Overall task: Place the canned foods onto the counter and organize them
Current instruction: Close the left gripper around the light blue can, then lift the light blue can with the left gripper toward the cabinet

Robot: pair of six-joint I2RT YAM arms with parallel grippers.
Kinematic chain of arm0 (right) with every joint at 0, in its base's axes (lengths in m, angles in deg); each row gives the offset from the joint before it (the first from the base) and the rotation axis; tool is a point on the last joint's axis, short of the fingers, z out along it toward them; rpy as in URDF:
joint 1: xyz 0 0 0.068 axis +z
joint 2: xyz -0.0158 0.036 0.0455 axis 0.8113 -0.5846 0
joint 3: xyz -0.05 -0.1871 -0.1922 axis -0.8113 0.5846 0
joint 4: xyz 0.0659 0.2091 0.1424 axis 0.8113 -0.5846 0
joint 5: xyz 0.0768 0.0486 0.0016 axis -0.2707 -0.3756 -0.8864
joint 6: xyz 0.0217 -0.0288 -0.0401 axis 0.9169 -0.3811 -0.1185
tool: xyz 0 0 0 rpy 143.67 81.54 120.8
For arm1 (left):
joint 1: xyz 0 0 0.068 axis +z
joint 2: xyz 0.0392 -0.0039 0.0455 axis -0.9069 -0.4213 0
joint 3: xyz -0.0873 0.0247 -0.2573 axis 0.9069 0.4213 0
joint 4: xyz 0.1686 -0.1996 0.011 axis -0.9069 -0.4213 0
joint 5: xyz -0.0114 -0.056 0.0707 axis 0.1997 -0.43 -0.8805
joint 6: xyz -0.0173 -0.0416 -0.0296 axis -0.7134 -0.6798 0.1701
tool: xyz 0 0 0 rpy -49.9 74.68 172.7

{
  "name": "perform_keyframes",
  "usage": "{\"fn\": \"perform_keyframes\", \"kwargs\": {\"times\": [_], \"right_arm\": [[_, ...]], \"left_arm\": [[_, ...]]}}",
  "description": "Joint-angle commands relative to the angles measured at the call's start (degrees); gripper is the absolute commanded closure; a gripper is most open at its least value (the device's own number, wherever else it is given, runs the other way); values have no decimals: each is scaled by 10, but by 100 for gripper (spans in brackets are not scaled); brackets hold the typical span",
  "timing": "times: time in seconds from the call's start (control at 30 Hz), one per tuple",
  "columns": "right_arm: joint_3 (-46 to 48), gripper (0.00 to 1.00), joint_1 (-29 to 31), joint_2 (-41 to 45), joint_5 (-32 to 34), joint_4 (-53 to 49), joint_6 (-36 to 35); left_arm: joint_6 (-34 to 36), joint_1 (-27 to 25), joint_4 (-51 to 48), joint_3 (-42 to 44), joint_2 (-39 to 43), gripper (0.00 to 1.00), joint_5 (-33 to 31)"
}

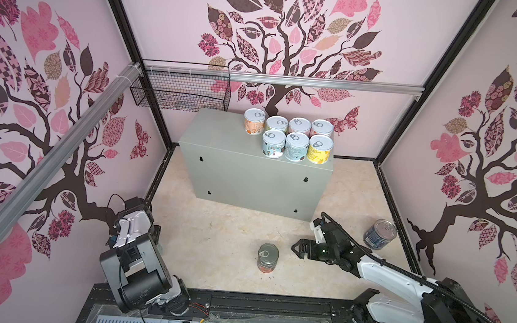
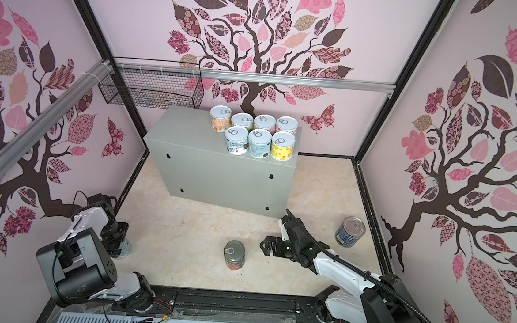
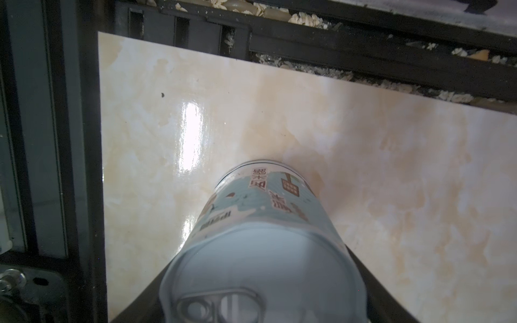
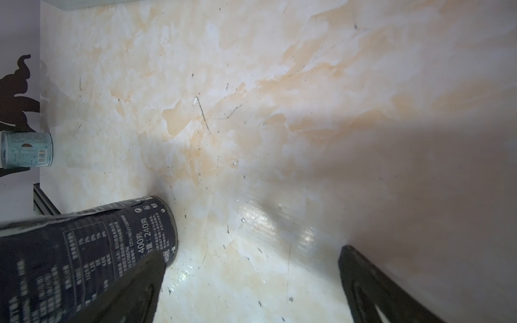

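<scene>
Left fingers [image 3: 375, 282] flank the pale blue can [image 3: 265, 212], grip unclear; centre it before lifting to the surface [image 1: 218, 133]; right fingers [image 4: 372, 285] spread.

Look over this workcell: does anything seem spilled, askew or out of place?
Yes. Pale, grain-like bits lie scattered in the black frame channel beside the floor tile, seen in the left wrist view; they look spilled. The seven cans on the counter stand upright in tidy rows.

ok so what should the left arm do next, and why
Probably close the left gripper firmly on the blue can and lift it. The can stands on the floor between the jaws, and the counter has room to the left of its seven cans.
</scene>
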State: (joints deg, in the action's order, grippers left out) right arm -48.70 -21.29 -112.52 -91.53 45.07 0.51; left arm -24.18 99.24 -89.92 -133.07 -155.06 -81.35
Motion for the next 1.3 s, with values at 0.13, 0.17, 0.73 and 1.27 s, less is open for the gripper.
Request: {"fn": "perform_keyframes", "kwargs": {"times": [0.13,0.17,0.73,1.27], "right_arm": [[-12,0,3,6,-1,-1,-8],[-12,0,3,9,0,-1,-8],[-8,0,3,47,12,-10,-14],[4,0,3,104,35,-32,-12]], "left_arm": [[37,-88,-10,-18,29,38,-63],[46,-99,-6,-18,29,38,-60],[141,-360,2,-24,114,35,-139],[299,-425,22,-21,238,44,-20]]}}
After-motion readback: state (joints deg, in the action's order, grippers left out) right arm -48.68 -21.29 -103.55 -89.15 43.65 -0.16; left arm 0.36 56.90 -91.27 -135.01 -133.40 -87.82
